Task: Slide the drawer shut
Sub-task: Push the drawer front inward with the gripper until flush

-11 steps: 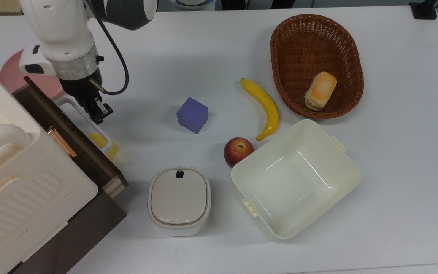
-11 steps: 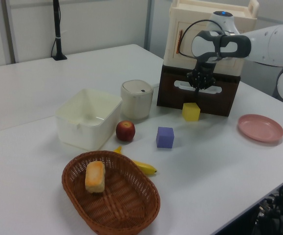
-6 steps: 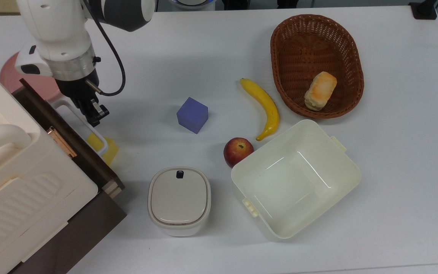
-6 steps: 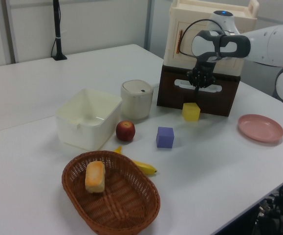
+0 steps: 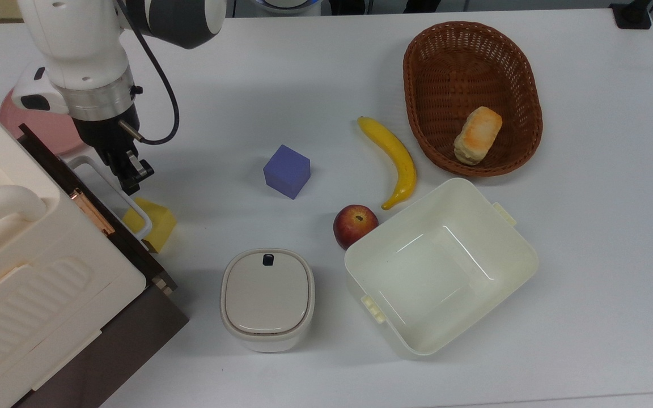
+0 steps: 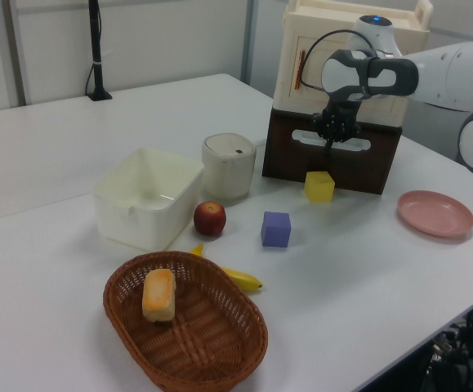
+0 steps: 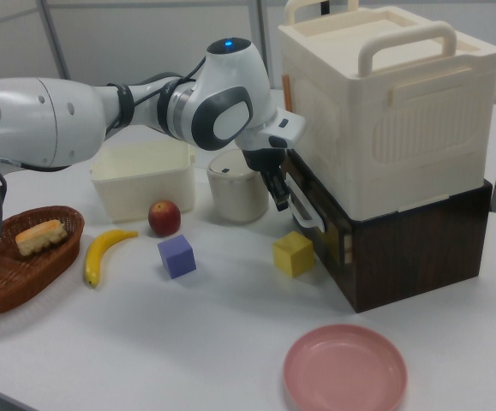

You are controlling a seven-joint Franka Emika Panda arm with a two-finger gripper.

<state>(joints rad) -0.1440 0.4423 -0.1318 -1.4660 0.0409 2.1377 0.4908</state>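
The drawer (image 5: 85,195) is sitting at the base of the cream cabinet (image 5: 15,266), its dark front panel nearly flush with the cabinet's dark base, a thin sliver of light wood showing at its corner in the top view. The gripper (image 5: 129,180) is pressing against the white loop handle (image 5: 112,192) on the drawer front; its fingers are together.

The right view is showing the drawer front (image 7: 316,224) from the side, with the gripper (image 7: 279,197) meeting the handle (image 7: 303,208) and a pink plate (image 7: 345,370) lying whole in front of the cabinet. In the top view that plate (image 5: 43,131) is mostly hiding behind the arm. The left view is facing the drawer panel (image 6: 334,159) head-on, the gripper (image 6: 333,139) covering the handle's middle.

A yellow cube (image 5: 153,225) is sitting just beside the drawer front, partly behind the handle in the top view. A lidded beige container (image 5: 267,298) is standing near the drawer, and a purple cube (image 5: 287,171) is lying farther out from it.
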